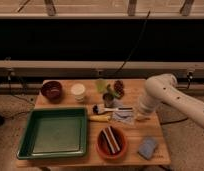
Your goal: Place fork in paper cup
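Readable text: none on any item in the camera view.
Paper cup [78,91]: plain off-white wall with no print. It stands well apart from the jaws, on the view's left of them.
Green tray [25,145]: no label legible. It lies further left of the jaws.
Gripper [139,116]: no marking legible. Fingers drawn together, low over the right part of the table [156,126], at the end of the white arm.

The one camera stands in front of the tabletop [162,131], raised above it and tilted down, facing the dark wall [95,45] behind. It is far enough back to take in the whole tabletop and the floor on either side. The pincer [140,118] sits low in the right half of the view. The green tray [23,142] lies to its left and nearer the camera, the paper cup [78,91] to its left and farther off.
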Tool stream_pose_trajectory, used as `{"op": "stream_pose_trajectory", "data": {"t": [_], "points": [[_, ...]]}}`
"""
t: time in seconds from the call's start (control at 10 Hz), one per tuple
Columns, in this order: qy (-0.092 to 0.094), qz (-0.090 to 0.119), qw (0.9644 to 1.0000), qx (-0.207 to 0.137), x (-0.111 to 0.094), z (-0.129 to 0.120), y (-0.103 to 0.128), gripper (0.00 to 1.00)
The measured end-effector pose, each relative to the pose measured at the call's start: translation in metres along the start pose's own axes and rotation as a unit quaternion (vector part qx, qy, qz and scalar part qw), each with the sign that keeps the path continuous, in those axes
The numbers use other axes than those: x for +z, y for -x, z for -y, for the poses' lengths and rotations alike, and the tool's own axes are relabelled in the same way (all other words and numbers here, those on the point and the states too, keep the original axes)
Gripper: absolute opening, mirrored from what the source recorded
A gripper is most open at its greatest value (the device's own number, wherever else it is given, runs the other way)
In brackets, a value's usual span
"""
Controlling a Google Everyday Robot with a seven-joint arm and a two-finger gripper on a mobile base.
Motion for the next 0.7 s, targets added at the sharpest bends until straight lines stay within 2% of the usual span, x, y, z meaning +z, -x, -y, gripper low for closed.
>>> {"op": "stream_pose_trajectory", "data": {"t": [0.3,0.4,0.7], "points": [[-0.007,0.000,0.9996,-0.028,-0.017,0.030,0.030,0.00],[-0.011,0.005,0.9992,-0.039,-0.022,0.038,0.043,0.00],[-0.009,0.004,0.9992,-0.039,-0.022,0.037,0.043,0.00]]}}
